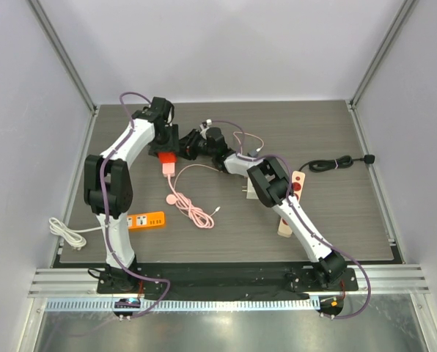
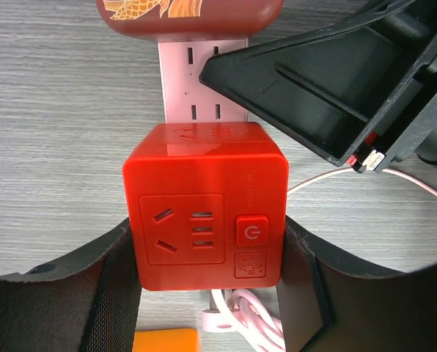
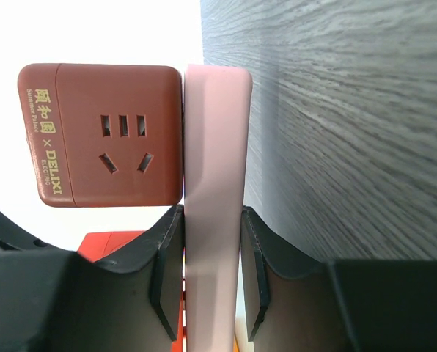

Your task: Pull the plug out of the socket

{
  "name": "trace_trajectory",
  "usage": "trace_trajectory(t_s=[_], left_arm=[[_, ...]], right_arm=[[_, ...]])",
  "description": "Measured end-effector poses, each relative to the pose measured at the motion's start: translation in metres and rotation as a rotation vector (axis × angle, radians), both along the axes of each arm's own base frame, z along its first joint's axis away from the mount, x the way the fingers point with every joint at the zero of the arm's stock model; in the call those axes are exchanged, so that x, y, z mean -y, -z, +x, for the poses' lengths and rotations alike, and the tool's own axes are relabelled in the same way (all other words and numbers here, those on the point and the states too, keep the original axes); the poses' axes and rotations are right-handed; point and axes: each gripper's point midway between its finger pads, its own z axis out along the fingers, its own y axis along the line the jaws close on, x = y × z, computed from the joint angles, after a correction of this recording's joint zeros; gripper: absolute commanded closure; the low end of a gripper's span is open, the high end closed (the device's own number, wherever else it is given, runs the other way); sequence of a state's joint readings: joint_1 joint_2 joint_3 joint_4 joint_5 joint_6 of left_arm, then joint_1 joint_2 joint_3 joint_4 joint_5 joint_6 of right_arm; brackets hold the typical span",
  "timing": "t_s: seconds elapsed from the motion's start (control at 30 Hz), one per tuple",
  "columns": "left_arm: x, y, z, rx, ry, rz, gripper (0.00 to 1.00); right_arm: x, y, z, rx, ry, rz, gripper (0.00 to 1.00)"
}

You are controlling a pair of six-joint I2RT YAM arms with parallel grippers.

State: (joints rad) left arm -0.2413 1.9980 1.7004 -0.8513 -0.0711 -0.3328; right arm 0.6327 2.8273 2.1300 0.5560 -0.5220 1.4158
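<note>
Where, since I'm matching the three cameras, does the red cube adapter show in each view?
Top external: red cube upper middle, just left of centre.
Left wrist: red cube at centre, between the fingers.
Right wrist: red cube only a sliver, lower left.
Shared landmark: pink strip, in all three.

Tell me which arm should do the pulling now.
Left. The left jaws clamp the red cube adapter, which is plugged into the pink power strip. The right jaws pin that strip by its faces, so that arm is better left bracing.
</note>
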Motion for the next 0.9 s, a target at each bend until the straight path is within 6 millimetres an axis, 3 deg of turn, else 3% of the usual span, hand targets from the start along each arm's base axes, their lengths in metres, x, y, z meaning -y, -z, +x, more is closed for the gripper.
trace_trajectory(t_s=[0.33, 0.63, 0.9], left_arm=[[0.0, 0.006, -0.002, 0.004, -0.019, -0.056, 1.0], [-0.016, -0.008, -0.011, 0.058, -0.085, 0.034, 1.0], [-0.021, -0.012, -0.01, 0.064, -0.152, -0.138, 1.0]], right_arm=[[0.002, 0.01, 0.0, 0.007, -0.014, -0.139, 0.99], [-0.012, 0.0, -0.007, 0.03, -0.044, -0.194, 0.99], [-0.014, -0.004, -0.006, 0.056, -0.042, -0.228, 0.99]])
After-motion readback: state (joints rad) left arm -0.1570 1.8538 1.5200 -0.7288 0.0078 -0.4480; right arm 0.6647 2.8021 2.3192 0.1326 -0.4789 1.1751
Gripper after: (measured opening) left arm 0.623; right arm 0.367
